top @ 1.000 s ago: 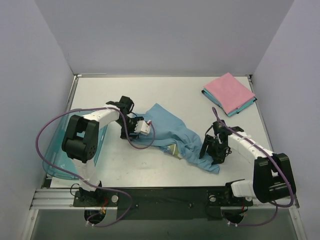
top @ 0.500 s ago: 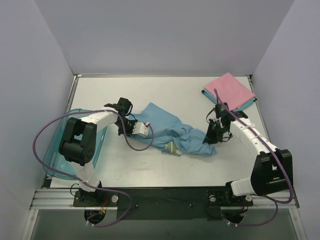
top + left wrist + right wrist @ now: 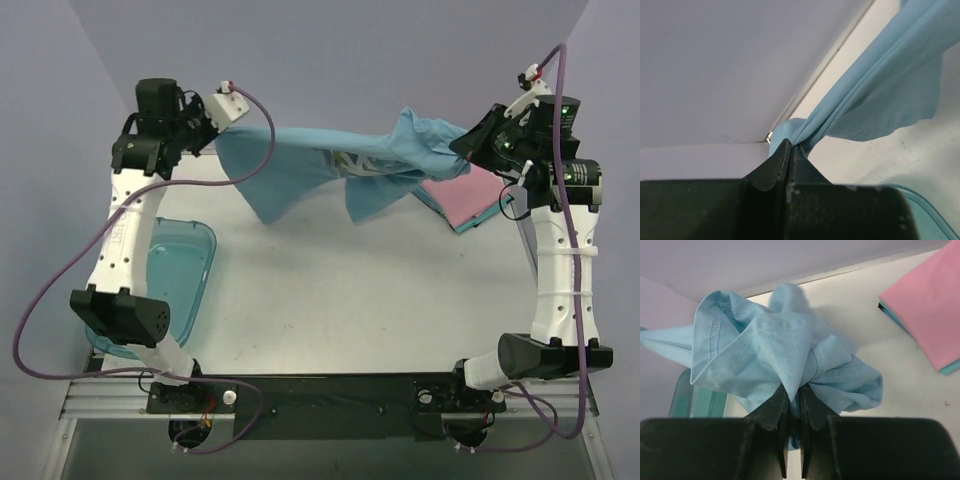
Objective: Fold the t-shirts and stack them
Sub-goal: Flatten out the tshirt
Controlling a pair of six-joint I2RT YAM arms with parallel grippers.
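Observation:
A light blue t-shirt (image 3: 340, 165) with pale lettering hangs stretched in the air between both arms, high over the back of the table. My left gripper (image 3: 216, 133) is shut on its left end, a pinched blue fold (image 3: 810, 131) running from the jaws. My right gripper (image 3: 462, 146) is shut on the bunched right end (image 3: 785, 355). A folded pink t-shirt (image 3: 470, 190) lies on a folded teal one (image 3: 492, 215) at the back right, partly hidden by the right arm and the hanging cloth.
A translucent teal bin (image 3: 175, 275) sits at the table's left edge. Grey walls close in the back and both sides. The white table (image 3: 360, 290) lies below the lifted shirt.
Both grippers closed on the blue shirt as it lay crumpled mid-table, then lifted it high and pulled apart toward the back corners, stretching it out.

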